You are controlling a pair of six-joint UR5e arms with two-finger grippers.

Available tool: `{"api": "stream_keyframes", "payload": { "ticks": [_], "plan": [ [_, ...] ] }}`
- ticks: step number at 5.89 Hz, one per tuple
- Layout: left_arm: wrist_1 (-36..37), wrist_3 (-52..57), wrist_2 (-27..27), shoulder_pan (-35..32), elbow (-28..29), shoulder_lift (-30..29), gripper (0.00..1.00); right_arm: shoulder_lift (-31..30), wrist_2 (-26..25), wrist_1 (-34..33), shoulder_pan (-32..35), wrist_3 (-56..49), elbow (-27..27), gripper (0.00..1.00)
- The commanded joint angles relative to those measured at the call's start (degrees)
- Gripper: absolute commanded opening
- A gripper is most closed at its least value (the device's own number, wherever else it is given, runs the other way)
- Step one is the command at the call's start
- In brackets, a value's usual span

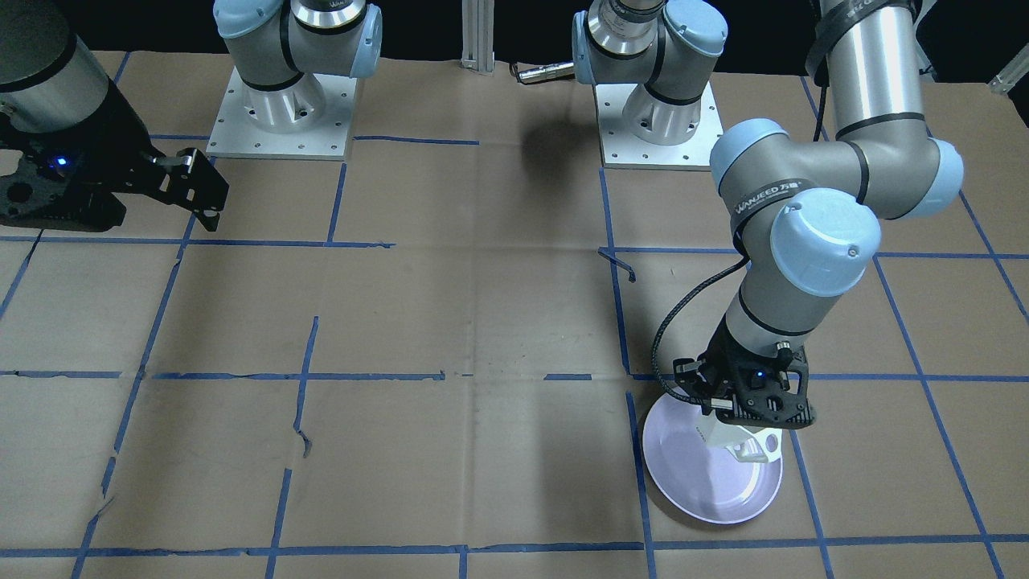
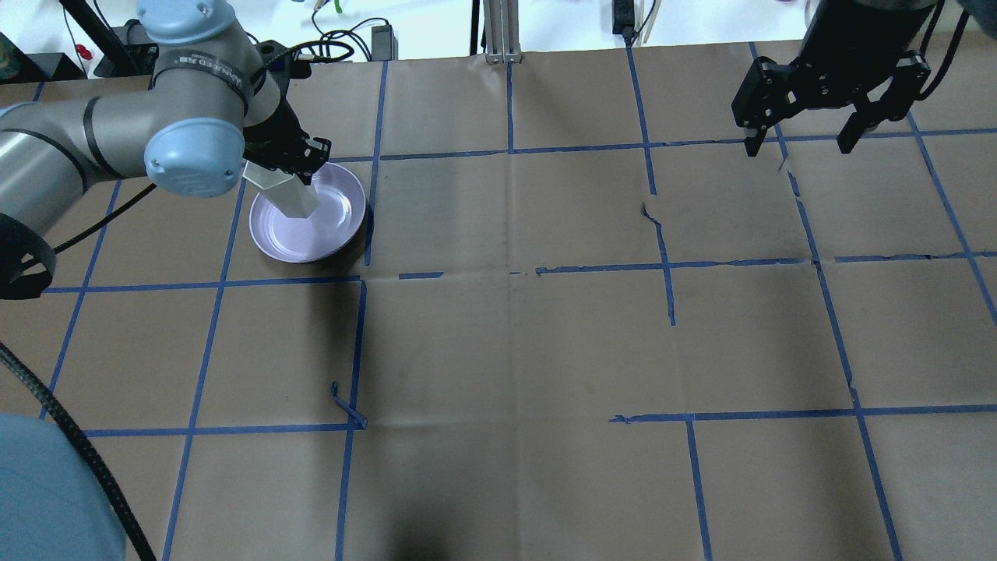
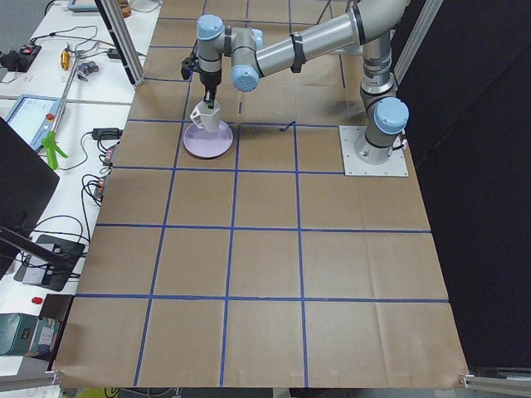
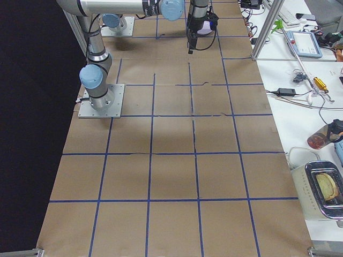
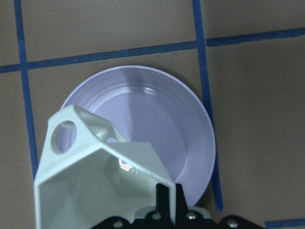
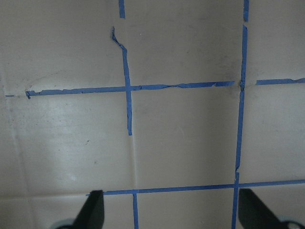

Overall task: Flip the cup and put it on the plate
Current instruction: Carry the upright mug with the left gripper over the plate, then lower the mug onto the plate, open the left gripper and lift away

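My left gripper (image 2: 290, 160) is shut on the rim of the white faceted cup (image 2: 285, 195) and holds it tilted over the lavender plate (image 2: 340, 214). In the left wrist view the cup (image 5: 90, 181) fills the lower left, its open-frame handle at the upper left, with the plate (image 5: 162, 109) beneath it. The front-facing view shows the cup (image 1: 744, 447) under the left gripper (image 1: 752, 410), over the plate (image 1: 699, 474). I cannot tell whether the cup touches the plate. My right gripper (image 2: 801, 146) is open and empty, far off above the table.
The table is covered in brown paper with a blue tape grid (image 2: 510, 273). The two arm bases (image 1: 281, 104) stand at the robot's side. Torn tape ends curl up in places (image 2: 347, 409). The right wrist view shows only paper and tape under the right gripper (image 6: 172, 212).
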Motion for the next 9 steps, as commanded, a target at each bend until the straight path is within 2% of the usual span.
{"api": "stream_keyframes", "payload": {
  "ticks": [1,2,4,5,6,7,8,9],
  "plan": [
    [5.6,0.1,0.9,-0.1,-2.0,-3.3,0.0,0.0,0.0,0.0,0.0,0.0,0.0,1.0],
    [5.0,0.1,1.0,0.0,-2.0,-3.5,0.02,0.0,0.0,0.0,0.0,0.0,0.0,1.0],
    [2.9,0.1,1.1,0.1,-0.8,-3.3,0.99,0.0,0.0,0.0,0.0,0.0,0.0,1.0],
    [-2.7,0.1,1.1,-0.2,1.2,-1.4,1.0,0.0,0.0,0.0,0.0,0.0,0.0,1.0],
    [-13.5,-0.6,1.1,-0.3,4.7,2.8,1.0,0.0,0.0,0.0,0.0,0.0,0.0,1.0],
    [-28.1,-1.3,1.0,-0.7,9.1,7.3,1.0,0.0,0.0,0.0,0.0,0.0,0.0,1.0],
    [-36.2,-7.0,0.4,-1.0,11.3,10.9,1.0,0.0,0.0,0.0,0.0,0.0,0.0,1.0],
    [-39.2,-9.2,-0.8,-2.5,11.8,13.6,1.0,0.0,0.0,0.0,0.0,0.0,0.0,1.0]
  ]
}}
